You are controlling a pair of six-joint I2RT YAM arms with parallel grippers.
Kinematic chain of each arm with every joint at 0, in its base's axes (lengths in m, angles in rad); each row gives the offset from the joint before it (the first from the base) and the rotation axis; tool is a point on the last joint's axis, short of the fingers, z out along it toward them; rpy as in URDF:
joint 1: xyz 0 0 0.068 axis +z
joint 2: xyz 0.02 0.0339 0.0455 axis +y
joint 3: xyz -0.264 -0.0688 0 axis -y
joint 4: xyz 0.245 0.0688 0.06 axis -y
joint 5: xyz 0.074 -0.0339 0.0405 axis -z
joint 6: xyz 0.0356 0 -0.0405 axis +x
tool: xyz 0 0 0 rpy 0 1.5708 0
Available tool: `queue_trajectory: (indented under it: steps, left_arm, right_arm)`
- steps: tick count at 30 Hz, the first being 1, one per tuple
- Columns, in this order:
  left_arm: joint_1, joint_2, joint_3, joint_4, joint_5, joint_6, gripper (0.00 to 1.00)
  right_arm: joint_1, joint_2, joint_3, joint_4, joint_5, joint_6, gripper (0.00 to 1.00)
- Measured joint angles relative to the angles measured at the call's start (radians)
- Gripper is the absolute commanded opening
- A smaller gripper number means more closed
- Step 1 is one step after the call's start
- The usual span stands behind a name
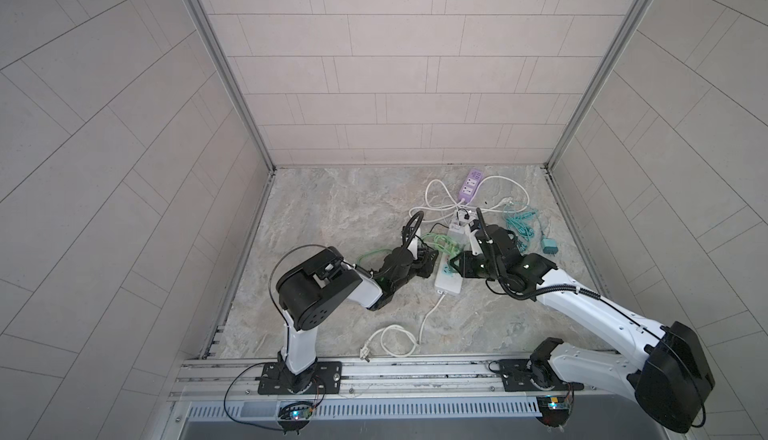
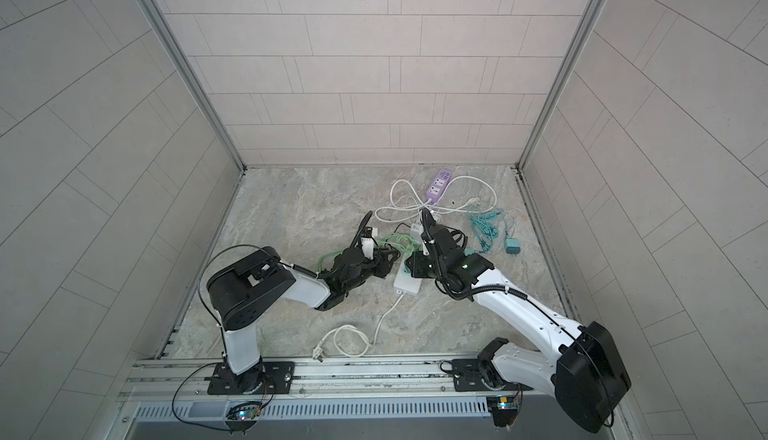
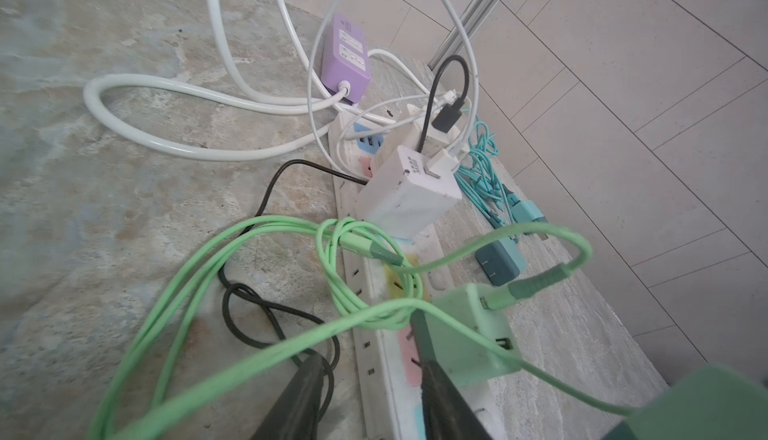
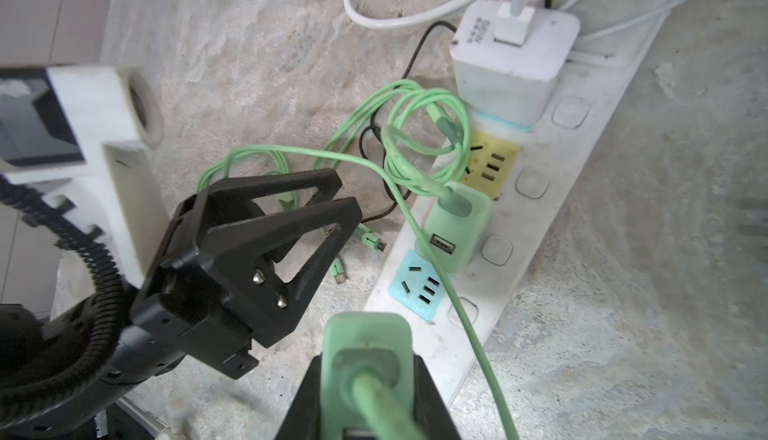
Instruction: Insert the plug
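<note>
My right gripper (image 4: 368, 371) is shut on a light green plug (image 4: 365, 334), whose green cable (image 4: 469, 326) trails over the white power strip (image 4: 540, 226). The plug hangs just above the strip's near end, short of a bare blue socket (image 4: 419, 284). A second green charger (image 4: 455, 226) sits in the strip beside a yellow socket (image 4: 490, 164). My left gripper (image 3: 372, 363) is open. One finger (image 3: 295, 400) is beside the strip and the other one (image 3: 449, 404) is over it, next to that charger (image 3: 469, 334). In both top views the grippers (image 1: 432, 257) (image 2: 409, 265) meet over the strip (image 1: 446, 288).
A white charger (image 4: 511, 51) sits farther along the strip. A purple power strip (image 1: 471, 186) with white cord loops lies behind. A teal cable and charger (image 1: 673, 247) lie at the right. A white cord with its plug (image 1: 365, 350) lies near the front rail. Black and green cables (image 3: 232, 251) tangle left of the strip.
</note>
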Motion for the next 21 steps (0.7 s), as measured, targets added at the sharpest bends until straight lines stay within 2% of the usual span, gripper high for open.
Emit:
queue_trajectory:
  steps: [6,21]
  left_arm:
    - [0.0,0.053,0.031,0.003,0.016,-0.017,0.44]
    - [0.0,0.055,0.012,0.023,0.044,-0.044,0.42]
  right_arm:
    - [0.023,0.025,-0.002,0.013,0.065,0.01,0.0]
    - [0.124,0.176,0.0,0.022,0.245,0.062,0.0]
